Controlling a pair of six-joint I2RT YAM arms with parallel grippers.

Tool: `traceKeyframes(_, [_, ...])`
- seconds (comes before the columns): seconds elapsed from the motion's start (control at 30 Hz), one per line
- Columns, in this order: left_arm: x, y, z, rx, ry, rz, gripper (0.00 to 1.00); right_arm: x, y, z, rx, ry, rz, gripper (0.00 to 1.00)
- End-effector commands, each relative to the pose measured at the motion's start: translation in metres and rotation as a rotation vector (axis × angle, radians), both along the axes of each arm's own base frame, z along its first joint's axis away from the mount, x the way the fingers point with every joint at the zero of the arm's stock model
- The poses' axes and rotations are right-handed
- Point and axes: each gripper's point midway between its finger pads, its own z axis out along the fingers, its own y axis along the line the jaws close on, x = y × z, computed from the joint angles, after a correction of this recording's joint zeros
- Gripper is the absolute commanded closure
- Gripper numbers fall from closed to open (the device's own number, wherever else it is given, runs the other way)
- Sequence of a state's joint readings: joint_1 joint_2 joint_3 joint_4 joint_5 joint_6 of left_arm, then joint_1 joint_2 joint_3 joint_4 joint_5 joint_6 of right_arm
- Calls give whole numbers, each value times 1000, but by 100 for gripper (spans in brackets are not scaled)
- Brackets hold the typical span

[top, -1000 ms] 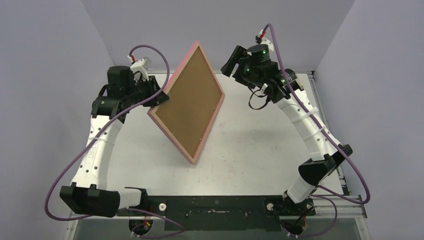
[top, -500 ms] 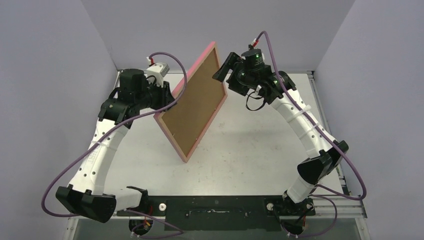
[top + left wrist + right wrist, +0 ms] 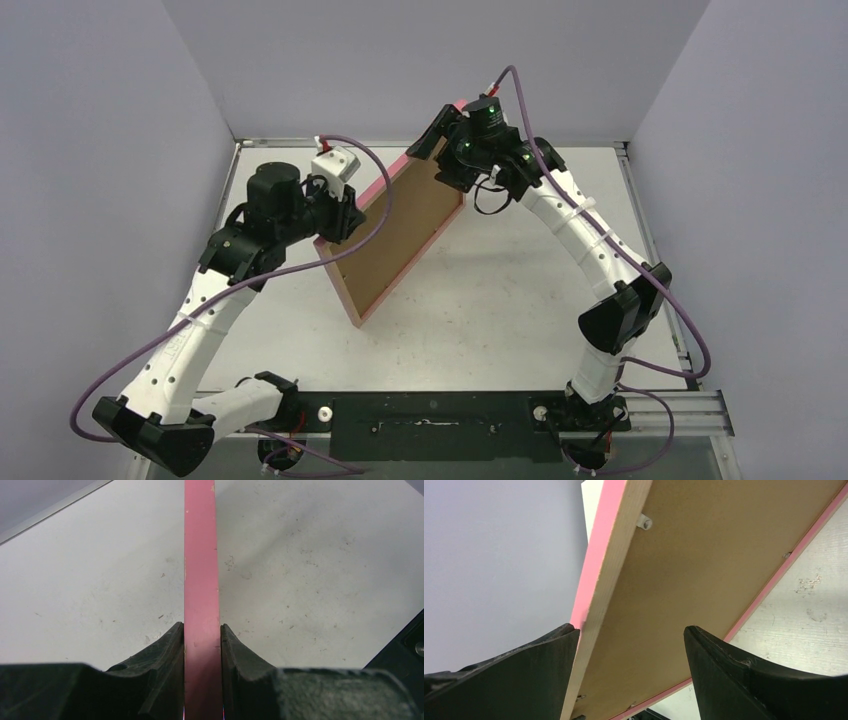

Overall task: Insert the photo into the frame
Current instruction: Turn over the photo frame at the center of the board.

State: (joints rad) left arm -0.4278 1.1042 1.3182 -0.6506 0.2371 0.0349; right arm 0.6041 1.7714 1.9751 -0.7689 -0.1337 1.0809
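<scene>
The frame (image 3: pixel 339 285) stands tilted on edge above the table, its pink rim around a brown backing board (image 3: pixel 400 235) that faces the camera. My left gripper (image 3: pixel 335 215) is shut on the frame's left edge; in the left wrist view the pink edge (image 3: pixel 200 555) runs straight up from between the two pads of the gripper (image 3: pixel 201 626). My right gripper (image 3: pixel 440 158) is open and straddles the frame's top corner. In the right wrist view, its left finger (image 3: pixel 549 655) lies by the pink face beside the tan wood rim (image 3: pixel 619 545). Its right finger (image 3: pixel 724 670) stands off the backing board (image 3: pixel 704 565). The photo is out of view.
The white table (image 3: pixel 520 300) lies under the frame, with grey walls close on three sides. A small metal clip (image 3: pixel 644 523) shows on the frame's back. A rail (image 3: pixel 680 405) runs along the table's near right edge.
The left arm has carried the frame right and toward the table's middle, turning it. The right gripper has moved left onto the frame's top corner, its jaws now on both sides of it.
</scene>
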Motion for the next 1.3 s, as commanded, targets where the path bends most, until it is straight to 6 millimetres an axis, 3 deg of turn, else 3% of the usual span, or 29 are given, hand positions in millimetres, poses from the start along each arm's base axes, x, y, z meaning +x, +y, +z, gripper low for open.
traceKeyframes(0.0, [5, -17, 58, -27, -253, -65, 100, -4, -3, 31, 37, -42, -37, 21])
traceKeyframes(0.27, [-1, -40, 60, -7, -290, -116, 100, -5, -7, 20, -21, 0, -56, 23])
traceKeyframes(0.4, [-1, -44, 58, -6, -293, -114, 99, -15, -12, 11, -48, 40, -54, 38])
traceKeyframes(0.7, [-9, -60, 54, -56, -321, -197, 40, -22, -30, -4, -36, 98, -54, 67])
traceKeyframes(0.83, [-28, -82, 65, -179, -282, -316, 13, -19, -50, -2, -33, 90, -66, 75])
traceKeyframes(0.97, [-49, -101, 93, -345, -269, -429, 8, -12, -72, -6, -51, 72, -38, 77])
traceKeyframes(1.1, [-59, -111, 107, -443, -253, -486, 7, -7, -92, -17, -31, 45, 6, 77])
traceKeyframes(1.27, [-30, -107, 83, -405, -205, -372, 7, -3, -110, -17, 41, -45, 79, 79])
